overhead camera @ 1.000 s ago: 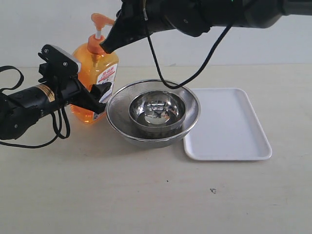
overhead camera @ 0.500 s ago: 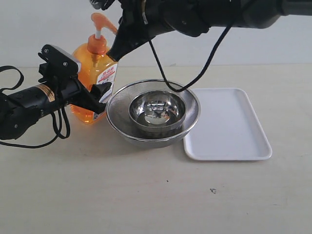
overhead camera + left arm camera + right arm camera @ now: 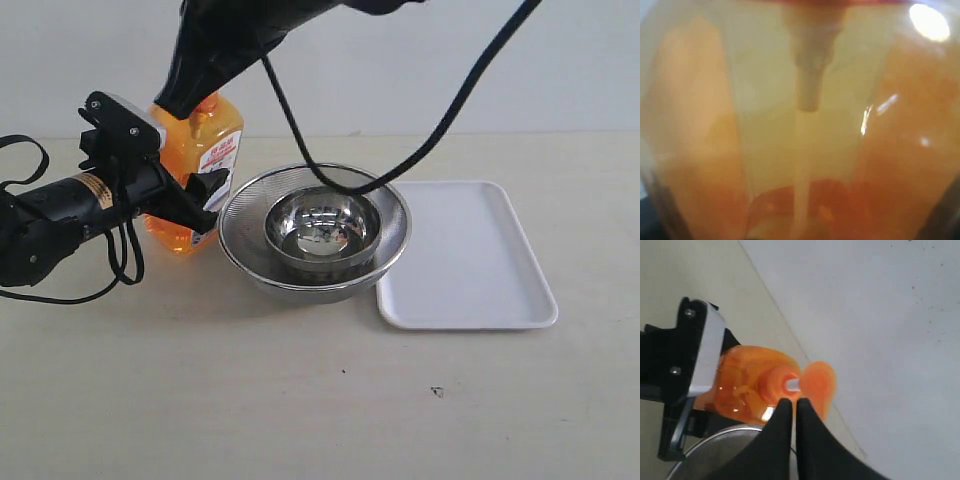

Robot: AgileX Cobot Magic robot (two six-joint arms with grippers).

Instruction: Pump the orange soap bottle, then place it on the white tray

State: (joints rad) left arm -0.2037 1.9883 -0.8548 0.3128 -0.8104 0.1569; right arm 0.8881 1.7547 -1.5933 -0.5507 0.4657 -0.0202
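Bottle: orange soap bottle [image 3: 205, 135] stood upright, 9 o'clock of the steel bowl [image 3: 240, 250]; white tray [image 3: 500, 300] at 3 o'clock.
Hold: left fingers [image 3: 195, 205] clasped its body.
Press: right fingers [image 3: 780, 435], pinched together, hung over the pump head [image 3: 817, 382].

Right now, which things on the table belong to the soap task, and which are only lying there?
For the job:
- orange soap bottle, standing left of the bowls
- white tray, right of the bowls, nothing on it yet

Only lying there:
- steel mesh bowl, between bottle and tray
- smaller steel bowl, sitting inside the mesh bowl
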